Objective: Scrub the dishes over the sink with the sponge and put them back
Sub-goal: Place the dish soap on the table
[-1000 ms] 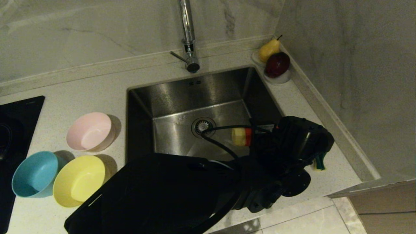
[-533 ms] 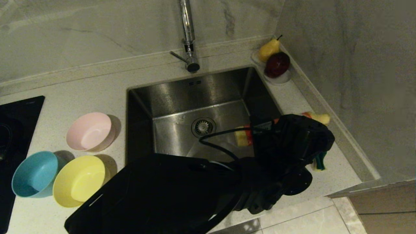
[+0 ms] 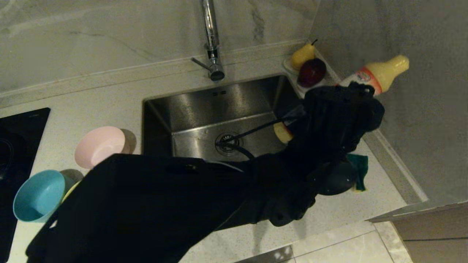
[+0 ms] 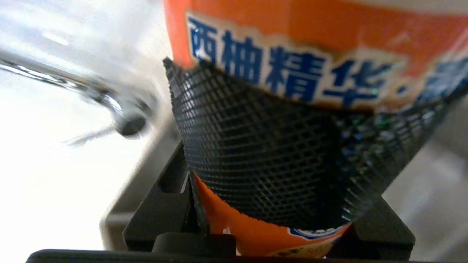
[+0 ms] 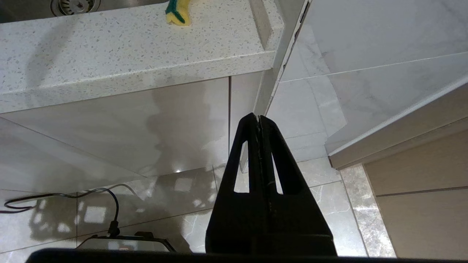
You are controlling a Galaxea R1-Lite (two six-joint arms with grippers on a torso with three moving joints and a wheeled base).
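Dishes sit on the worktop (image 3: 109, 91) to the left of the sink (image 3: 204, 106): the pale pink bowl (image 3: 98, 146) nearest the sink's left wall, the light blue bowl (image 3: 38, 195) further from it toward the worktop's front edge, and only a sliver of the yellow bowl (image 3: 71, 190) showing beside the blue one, the rest hidden behind the left arm. The sponge (image 3: 360, 166) lies on the worktop just right of the sink, partly covered by the arm; the right wrist view shows it (image 5: 178, 12) near the worktop's front edge. The left gripper (image 3: 329, 109) is raised over the sink's right rim, clamped on a yellow detergent bottle (image 3: 380, 73) with an orange label, which is tilted with one end pointing up toward the right-hand wall; in the left wrist view the textured pads (image 4: 263, 153) press against the bottle's label (image 4: 292, 54). At the sink's far right corner a white saucer (image 3: 314, 89) carries a pear (image 3: 302, 55) and a dark red apple (image 3: 312, 72). The tap (image 3: 212, 40) stands behind the sink. The right gripper (image 5: 259, 122) hangs below the worktop's edge, its fingers pressed together.
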